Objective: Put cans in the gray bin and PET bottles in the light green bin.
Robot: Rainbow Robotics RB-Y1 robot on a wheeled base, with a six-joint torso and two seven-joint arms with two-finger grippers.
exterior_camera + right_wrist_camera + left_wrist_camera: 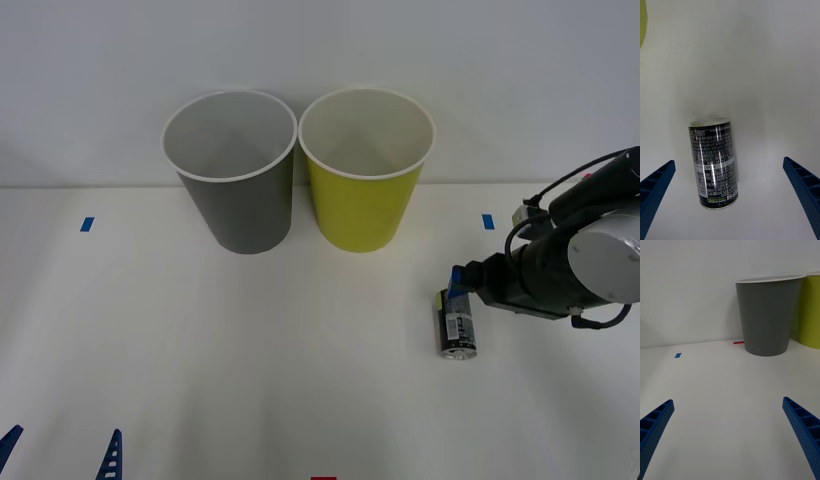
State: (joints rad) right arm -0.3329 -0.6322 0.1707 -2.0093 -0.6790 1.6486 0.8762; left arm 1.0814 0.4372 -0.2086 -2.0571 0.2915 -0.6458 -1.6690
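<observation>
A small black can [458,325] with a white-and-green label lies on its side on the white table, to the right of the bins. My right gripper [460,290] hovers just over it, open; in the right wrist view the can [714,163] lies between the spread blue fingers [657,183], nearer one of them and touching neither. The gray bin [240,170] and the light green bin [365,170] stand upright side by side at the back, both looking empty. My left gripper [62,440] waits open at the front left, facing the gray bin [769,315].
Blue tape marks [87,224] [488,221] sit on the table at left and right, and a red mark [322,478] at the front edge. A white wall rises just behind the bins. Open white table [250,350] lies between the can and the bins.
</observation>
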